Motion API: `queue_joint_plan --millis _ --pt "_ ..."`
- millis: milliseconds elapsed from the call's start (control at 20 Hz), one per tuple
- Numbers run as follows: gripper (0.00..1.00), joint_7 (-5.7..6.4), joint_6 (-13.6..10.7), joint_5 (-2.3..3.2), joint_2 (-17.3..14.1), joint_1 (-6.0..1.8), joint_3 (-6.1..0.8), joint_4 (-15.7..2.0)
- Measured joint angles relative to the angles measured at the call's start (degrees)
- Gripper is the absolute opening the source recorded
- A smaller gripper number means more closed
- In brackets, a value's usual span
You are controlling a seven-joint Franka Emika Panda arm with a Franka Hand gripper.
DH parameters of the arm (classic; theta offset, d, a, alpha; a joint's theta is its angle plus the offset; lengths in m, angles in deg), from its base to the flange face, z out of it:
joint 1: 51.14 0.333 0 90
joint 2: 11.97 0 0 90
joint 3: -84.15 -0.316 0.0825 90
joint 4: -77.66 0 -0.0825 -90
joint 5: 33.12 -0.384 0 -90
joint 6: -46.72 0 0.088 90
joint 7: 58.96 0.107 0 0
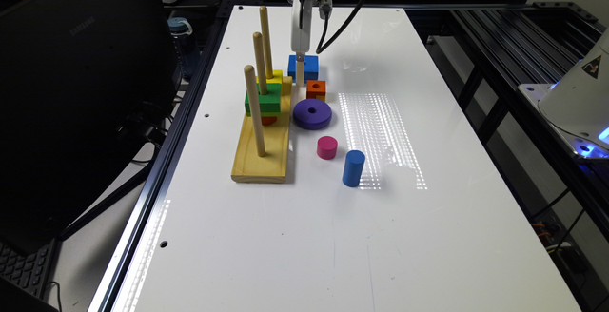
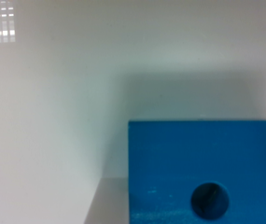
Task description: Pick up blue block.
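Observation:
The blue block [image 1: 311, 67] lies flat on the white table [image 1: 333, 236], far back beside the wooden peg board. It is square and wider than the orange cube [image 1: 316, 88] just in front of it. My gripper [image 1: 299, 78] hangs straight down from the wrist and reaches the table level right at the block's near side, covering its middle. In the wrist view the blue block [image 2: 170, 163] is very close, its round centre hole plain to see, with bare white table [image 2: 53, 116] beside it.
A wooden base [image 1: 264, 150] with three upright pegs holds green [image 1: 262, 102] and yellow [image 1: 275, 80] blocks, close to the gripper. A purple ring [image 1: 312, 113], pink cylinder [image 1: 327, 147] and upright blue cylinder [image 1: 353, 168] stand nearer. A dark screen [image 1: 71, 88] borders the exterior view's left.

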Motion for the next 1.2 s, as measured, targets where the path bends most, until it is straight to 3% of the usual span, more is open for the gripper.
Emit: queue_joint_plan --millis 800,850,1200 --pt "1.00 0.00 0.0 0.00 0.0 0.00 0.00 0.00" --pt "0.00 0.00 0.0 0.00 0.0 0.00 0.00 0.00" --pt "0.00 0.00 0.0 0.00 0.0 0.00 -0.01 0.00"
